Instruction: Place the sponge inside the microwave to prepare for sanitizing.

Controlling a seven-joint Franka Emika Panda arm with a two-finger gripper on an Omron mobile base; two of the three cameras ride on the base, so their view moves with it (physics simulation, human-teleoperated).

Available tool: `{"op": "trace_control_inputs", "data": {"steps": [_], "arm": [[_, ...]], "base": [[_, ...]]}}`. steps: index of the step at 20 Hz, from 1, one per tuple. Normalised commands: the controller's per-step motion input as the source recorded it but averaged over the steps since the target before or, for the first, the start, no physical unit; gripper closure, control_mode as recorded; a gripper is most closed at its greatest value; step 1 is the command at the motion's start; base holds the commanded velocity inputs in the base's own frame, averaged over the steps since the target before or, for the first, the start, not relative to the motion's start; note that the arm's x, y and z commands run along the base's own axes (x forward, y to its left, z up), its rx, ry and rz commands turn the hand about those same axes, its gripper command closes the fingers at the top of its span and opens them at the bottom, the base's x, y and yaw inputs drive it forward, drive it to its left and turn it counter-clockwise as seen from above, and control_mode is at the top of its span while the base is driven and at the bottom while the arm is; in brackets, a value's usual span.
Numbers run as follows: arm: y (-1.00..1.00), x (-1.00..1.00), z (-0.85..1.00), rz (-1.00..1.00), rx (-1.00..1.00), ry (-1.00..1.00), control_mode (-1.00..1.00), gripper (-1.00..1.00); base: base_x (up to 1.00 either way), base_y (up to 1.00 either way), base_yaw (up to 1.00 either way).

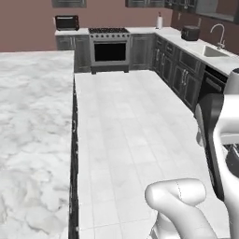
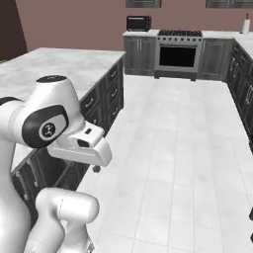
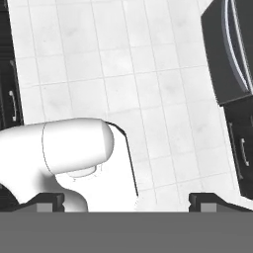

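Folded low over the pale tiled floor (image 1: 135,135), the robot's end effector (image 3: 126,200) hangs with its two dark tips spread wide apart and nothing between them, a posture that suggests the base is travelling, not reaching. Left lies the marble tabletop (image 1: 32,116), bare where visible; far across the aisle stand a small black oven (image 1: 66,22) and the range (image 1: 109,49). Neither sponge nor microwave can be made out.
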Motion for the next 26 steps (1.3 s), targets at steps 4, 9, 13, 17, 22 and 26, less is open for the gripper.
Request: {"op": "trace_control_inputs", "data": {"steps": [4,9,13,17,22,26], "arm": [[0.0,0.0,0.0,0.0,0.0,0.0,1.0,-1.0],[0.0,0.0,0.0,0.0,0.0,0.0,1.0,-1.0],[0.0,0.0,0.0,0.0,0.0,0.0,1.0,-1.0],[0.0,0.0,0.0,0.0,0.0,0.0,1.0,-1.0],[0.0,0.0,0.0,0.0,0.0,0.0,1.0,-1.0],[0.0,0.0,0.0,0.0,0.0,0.0,1.0,-1.0]], "base": [[1.0,0.58,-0.01],[1.0,0.02,0.02],[1.0,-0.12,0.1],[1.0,-0.33,0.02],[1.0,-0.58,-0.14],[0.88,-0.52,-0.46]]}}
